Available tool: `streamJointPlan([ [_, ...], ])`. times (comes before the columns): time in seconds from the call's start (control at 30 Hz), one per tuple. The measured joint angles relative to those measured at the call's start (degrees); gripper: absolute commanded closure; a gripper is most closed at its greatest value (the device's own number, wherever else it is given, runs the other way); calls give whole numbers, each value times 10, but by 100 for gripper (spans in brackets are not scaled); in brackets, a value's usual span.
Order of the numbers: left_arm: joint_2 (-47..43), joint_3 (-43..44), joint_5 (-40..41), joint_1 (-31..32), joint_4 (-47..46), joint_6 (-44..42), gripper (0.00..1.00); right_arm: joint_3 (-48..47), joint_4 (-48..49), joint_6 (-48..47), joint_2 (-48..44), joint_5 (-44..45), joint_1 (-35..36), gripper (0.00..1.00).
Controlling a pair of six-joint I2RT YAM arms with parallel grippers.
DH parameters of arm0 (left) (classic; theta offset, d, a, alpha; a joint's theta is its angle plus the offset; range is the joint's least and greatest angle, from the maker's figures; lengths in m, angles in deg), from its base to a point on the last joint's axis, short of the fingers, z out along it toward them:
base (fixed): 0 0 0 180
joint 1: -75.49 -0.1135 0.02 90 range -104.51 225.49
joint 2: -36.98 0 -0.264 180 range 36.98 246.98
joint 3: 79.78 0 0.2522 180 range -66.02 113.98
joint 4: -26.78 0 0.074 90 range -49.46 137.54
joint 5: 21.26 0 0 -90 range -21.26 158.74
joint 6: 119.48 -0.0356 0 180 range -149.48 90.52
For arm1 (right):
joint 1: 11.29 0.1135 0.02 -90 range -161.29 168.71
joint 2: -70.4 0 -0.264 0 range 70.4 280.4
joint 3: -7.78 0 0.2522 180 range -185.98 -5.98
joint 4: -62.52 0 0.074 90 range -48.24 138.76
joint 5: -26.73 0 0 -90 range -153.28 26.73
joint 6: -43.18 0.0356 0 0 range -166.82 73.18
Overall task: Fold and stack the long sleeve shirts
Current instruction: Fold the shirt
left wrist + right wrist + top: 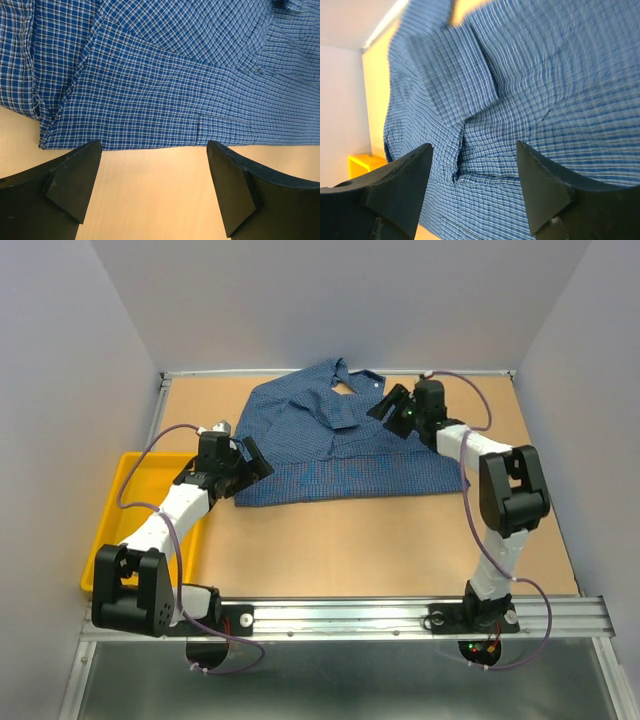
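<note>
One blue checked long sleeve shirt (330,445) lies partly folded at the back middle of the wooden table (400,540), its collar toward the far edge. My left gripper (252,458) hovers at the shirt's lower left corner. In the left wrist view this gripper (154,165) is open over bare wood, just short of the shirt's hem (150,142). My right gripper (390,405) hangs over the upper right part of the shirt near the collar. In the right wrist view that gripper (474,150) is open above the folded cloth (545,100), with nothing between its fingers.
A yellow tray (125,490) sits off the table's left edge, beside the left arm, and shows as a yellow corner (360,162) in the right wrist view. White walls close in the back and both sides. A metal rail (350,615) runs along the near edge.
</note>
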Motion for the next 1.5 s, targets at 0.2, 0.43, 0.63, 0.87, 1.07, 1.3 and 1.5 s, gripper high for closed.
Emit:
streamJointPlan([
  [0.2, 19, 25, 12, 0, 12, -15, 1, -58, -17, 94, 116, 24, 52, 25],
  [0.43, 20, 30, 16, 0, 16, -26, 1, -110, -12, 150, 177, 34, 68, 28],
  [0.63, 20, 30, 17, 0, 17, -30, 1, -131, 22, 181, 206, 41, 67, 33],
  [0.87, 20, 30, 19, 0, 18, -32, 1, -150, 43, 190, 229, 43, 66, 50],
  [1.07, 20, 23, 20, 0, 16, -33, 1, -167, 44, 180, 242, 42, 66, 75],
  [1.3, 20, 12, 20, 0, 21, -34, 1, -190, 48, 120, 242, 23, 66, 90],
  [1.5, 17, 12, 21, 0, 21, -33, 1, -188, 45, -22, 217, -38, 71, 98],
])
